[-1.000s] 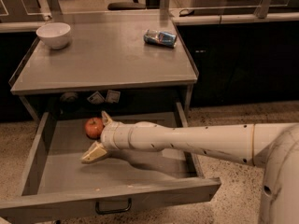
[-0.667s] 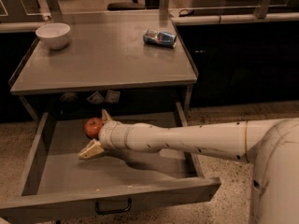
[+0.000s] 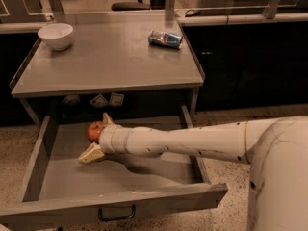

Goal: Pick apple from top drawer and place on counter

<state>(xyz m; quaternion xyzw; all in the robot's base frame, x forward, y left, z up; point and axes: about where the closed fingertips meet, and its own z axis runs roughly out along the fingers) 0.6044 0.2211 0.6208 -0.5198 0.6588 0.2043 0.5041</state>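
Note:
The apple [image 3: 94, 130], small and red-orange, lies in the back left part of the open top drawer [image 3: 115, 201]. My gripper [image 3: 98, 136] reaches into the drawer from the right on a long white arm. It is open, with one finger [image 3: 106, 119] behind the apple and the other finger [image 3: 90, 154] in front of it, so the apple sits between them near the wrist. The fingers stand wider than the apple. The counter [image 3: 110, 61] is the grey tabletop right above the drawer.
A white bowl [image 3: 55, 35] stands on the counter's back left. A blue crumpled packet [image 3: 165, 39] lies at its back right. Dark cabinets [image 3: 245, 61] run along the right. The drawer's front wall with a black handle [image 3: 116, 213] is nearest the camera.
The gripper has slid a little to the left and further back in the drawer, so its fingers now reach further around the apple. The apple has not moved.

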